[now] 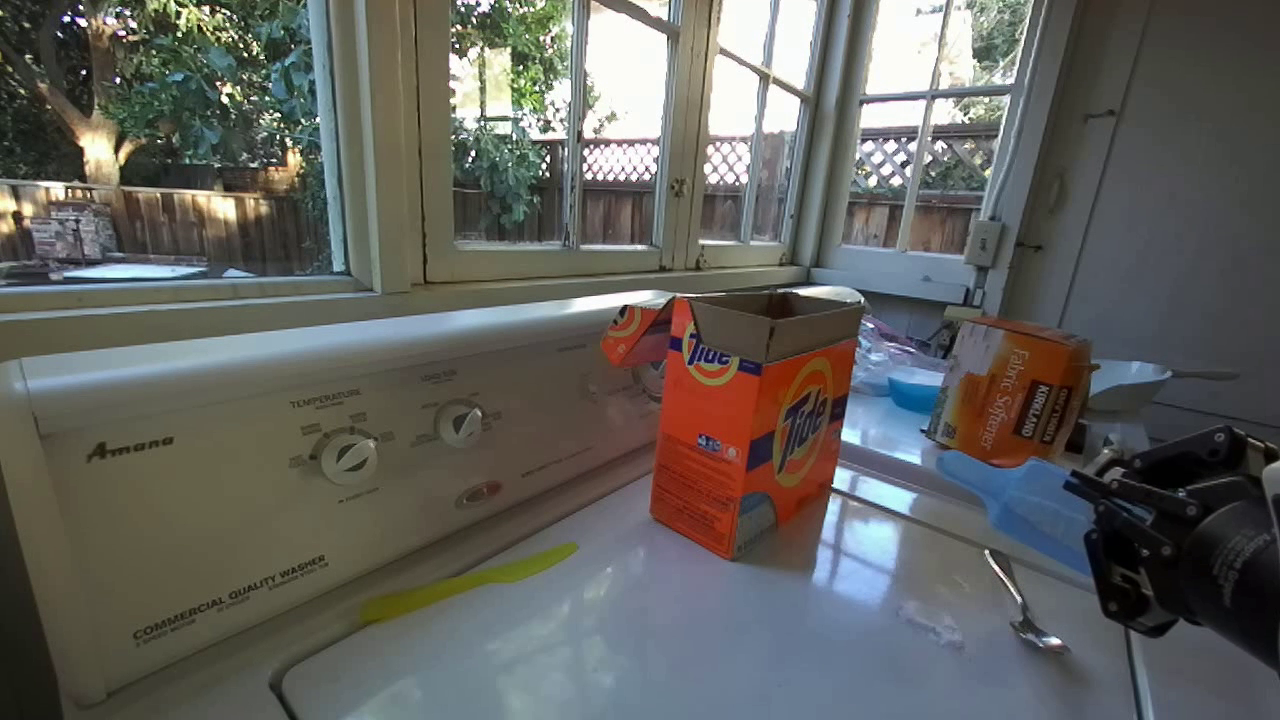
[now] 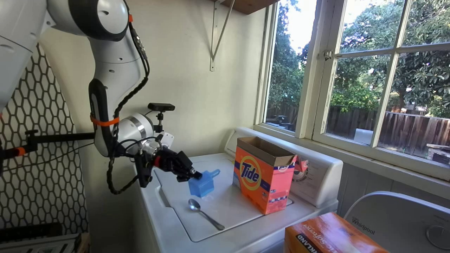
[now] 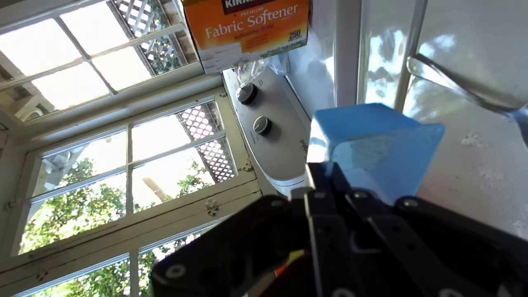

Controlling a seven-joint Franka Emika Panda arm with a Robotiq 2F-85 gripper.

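My gripper [image 3: 324, 175] is shut on the wall of a translucent blue scoop [image 3: 383, 152] in the wrist view. The fingertips pinch it near its rim. In both exterior views the scoop [image 1: 1040, 510] [image 2: 202, 185] sticks out from the fingertips, low over the white washer lid, with its handle pointing away from the gripper. I cannot tell whether it touches the lid. A metal spoon [image 1: 1022, 605] lies on the lid close to the scoop and also shows in the wrist view [image 3: 458, 84]. An open orange Tide box [image 1: 755, 430] [image 2: 260, 177] stands upright on the lid, apart from the gripper.
A yellow-green plastic knife [image 1: 470, 582] lies near the washer's control panel [image 1: 400, 430]. White powder [image 1: 932, 625] is scattered on the lid. An orange fabric softener box [image 1: 1010, 390] [image 2: 330, 233] [image 3: 251, 33] stands on the neighbouring machine, with a blue bowl [image 1: 912, 390] near it. Windows rise behind.
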